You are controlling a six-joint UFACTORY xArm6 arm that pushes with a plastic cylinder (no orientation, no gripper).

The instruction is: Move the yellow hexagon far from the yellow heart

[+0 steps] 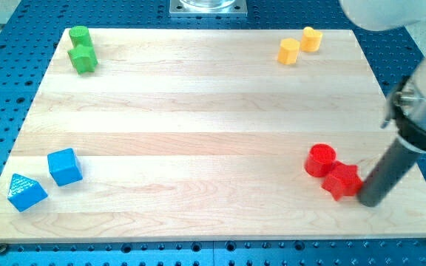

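Observation:
The yellow hexagon (288,52) lies near the view's top right, touching or almost touching the yellow heart (311,38), which is just up and right of it. My tip (368,202) is at the view's lower right, right beside the red star-shaped block (342,181), far below both yellow blocks. The dark rod rises from the tip toward the view's right edge.
A red cylinder (320,159) sits just up-left of the red star. A green cylinder (79,35) and a green star (83,59) are at the top left. A blue cube (65,166) and a blue triangular block (26,191) are at the bottom left. The wooden board (198,133) lies on a blue perforated table.

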